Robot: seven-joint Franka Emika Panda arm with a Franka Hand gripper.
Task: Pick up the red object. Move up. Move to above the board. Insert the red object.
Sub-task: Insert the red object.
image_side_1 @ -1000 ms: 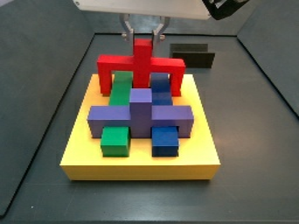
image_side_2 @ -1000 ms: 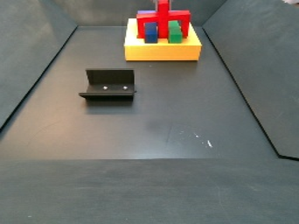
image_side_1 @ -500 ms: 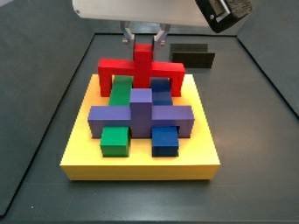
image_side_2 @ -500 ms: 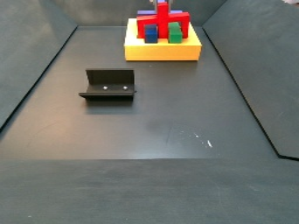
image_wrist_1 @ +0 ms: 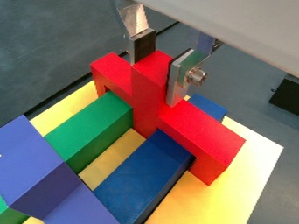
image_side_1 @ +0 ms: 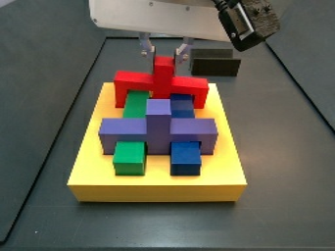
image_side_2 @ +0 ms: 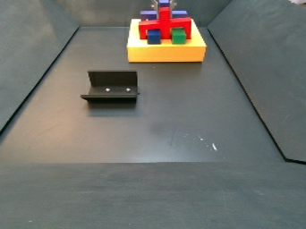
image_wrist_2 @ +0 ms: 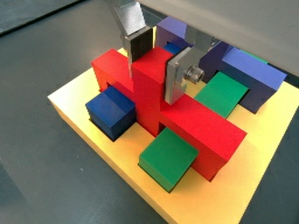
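The red object (image_side_1: 160, 82), a cross-shaped piece, sits low on the far end of the yellow board (image_side_1: 157, 186), its prongs down among the blocks. It shows in both wrist views (image_wrist_1: 187, 131) (image_wrist_2: 193, 131) and small in a side view (image_side_2: 162, 25). My gripper (image_side_1: 164, 46) hangs right over it, its fingers either side of the red upright bar, pressed against it. In both wrist views the gripper (image_wrist_1: 162, 61) (image_wrist_2: 158, 57) straddles the bar's top. The jaws are shut and hold the bar.
On the board a purple cross block (image_side_1: 157, 127), green blocks (image_side_1: 128, 155) and blue blocks (image_side_1: 186, 157) sit close round the red piece. The fixture (image_side_2: 111, 87) stands on the dark floor away from the board, also behind it (image_side_1: 216, 65). Dark walls ring the floor.
The red object has gone down into the board. The fingers still hold its upright bar.
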